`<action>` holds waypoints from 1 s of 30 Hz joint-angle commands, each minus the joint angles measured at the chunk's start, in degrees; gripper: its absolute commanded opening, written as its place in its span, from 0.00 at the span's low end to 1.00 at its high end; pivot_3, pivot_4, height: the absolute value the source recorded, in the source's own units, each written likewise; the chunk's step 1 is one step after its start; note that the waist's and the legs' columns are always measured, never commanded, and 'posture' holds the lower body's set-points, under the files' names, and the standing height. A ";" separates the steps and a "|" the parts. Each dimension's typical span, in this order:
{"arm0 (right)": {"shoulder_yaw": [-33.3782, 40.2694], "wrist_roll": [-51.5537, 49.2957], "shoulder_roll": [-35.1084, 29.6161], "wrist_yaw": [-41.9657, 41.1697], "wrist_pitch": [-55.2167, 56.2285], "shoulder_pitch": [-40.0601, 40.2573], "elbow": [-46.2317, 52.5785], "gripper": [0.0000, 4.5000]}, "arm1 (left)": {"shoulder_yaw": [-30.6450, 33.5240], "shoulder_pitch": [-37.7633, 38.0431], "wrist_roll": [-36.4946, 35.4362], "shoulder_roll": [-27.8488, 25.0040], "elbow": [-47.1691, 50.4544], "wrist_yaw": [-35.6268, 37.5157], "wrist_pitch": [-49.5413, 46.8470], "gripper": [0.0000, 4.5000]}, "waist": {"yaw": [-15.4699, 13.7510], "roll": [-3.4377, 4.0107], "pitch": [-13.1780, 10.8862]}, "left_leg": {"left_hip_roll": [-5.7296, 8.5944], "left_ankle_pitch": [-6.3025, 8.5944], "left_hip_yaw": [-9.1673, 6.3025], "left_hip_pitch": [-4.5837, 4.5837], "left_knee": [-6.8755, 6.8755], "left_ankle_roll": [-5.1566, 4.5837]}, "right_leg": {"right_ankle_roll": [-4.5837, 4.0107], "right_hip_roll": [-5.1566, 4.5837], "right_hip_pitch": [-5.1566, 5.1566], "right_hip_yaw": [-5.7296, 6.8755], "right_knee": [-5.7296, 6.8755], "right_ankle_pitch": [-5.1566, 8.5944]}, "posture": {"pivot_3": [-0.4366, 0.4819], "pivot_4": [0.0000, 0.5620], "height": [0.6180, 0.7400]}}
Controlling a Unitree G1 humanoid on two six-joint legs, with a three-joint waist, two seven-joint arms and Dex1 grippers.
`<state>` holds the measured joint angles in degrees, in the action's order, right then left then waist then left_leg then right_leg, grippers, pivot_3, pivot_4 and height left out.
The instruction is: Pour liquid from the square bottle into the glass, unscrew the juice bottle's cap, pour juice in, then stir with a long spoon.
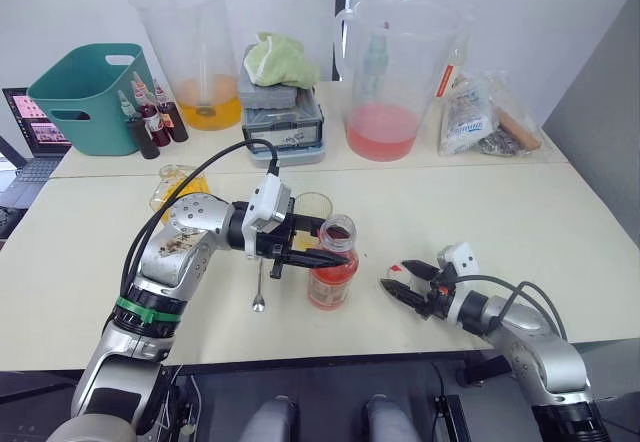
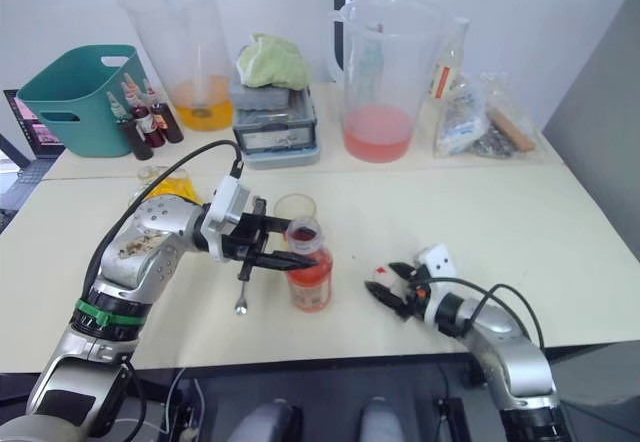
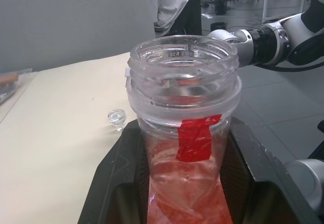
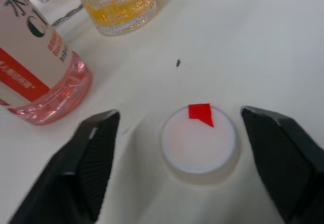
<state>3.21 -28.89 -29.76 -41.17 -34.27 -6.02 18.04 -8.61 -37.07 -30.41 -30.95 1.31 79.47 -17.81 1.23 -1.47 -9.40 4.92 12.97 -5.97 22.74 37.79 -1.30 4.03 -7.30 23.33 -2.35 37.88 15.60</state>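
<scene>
The juice bottle (image 1: 333,267) stands upright near the table's front, uncapped, with pinkish-red juice in its lower part. My left gripper (image 1: 335,258) is shut on its neck; in the left wrist view both fingers (image 3: 114,183) press the sides below the open mouth (image 3: 183,67). Just behind it stands the glass (image 1: 312,207), holding yellow-orange liquid (image 4: 117,3). The square bottle (image 1: 178,184) sits behind my left forearm. The long spoon (image 1: 259,287) lies left of the juice bottle. The white cap (image 4: 199,140) with its red mark lies on the table between the fingers of my open right gripper (image 1: 398,277).
Along the back stand a teal basket (image 1: 85,97), dropper bottles (image 1: 150,117), a jug with orange liquid (image 1: 195,52), a grey box with a green cloth (image 1: 280,102), a jug with pink liquid (image 1: 385,72) and plastic bags (image 1: 480,112). A small clear stopper (image 3: 116,116) lies on the table.
</scene>
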 commanded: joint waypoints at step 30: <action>-4.21 -12.76 -1.07 18.38 -19.14 -13.40 21.56 1.00 | 6.75 -21.46 19.11 -2.31 -34.67 -8.09 32.84 0.32 | -0.60 -0.12 -0.07 | 0.19 -0.07 -0.09 0.88 0.12 0.11 | 0.01 -0.14 0.84 0.08 0.20 -0.03 | 0.48 0.27 1.00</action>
<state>-1.62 -41.62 -30.99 -23.23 -53.13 -18.89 38.60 -1.96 -55.98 -13.47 -33.38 -32.52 73.64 8.05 0.63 -1.59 -9.46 5.12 12.89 -6.06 23.64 37.91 -1.18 4.06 -7.44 24.18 -2.27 38.08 15.55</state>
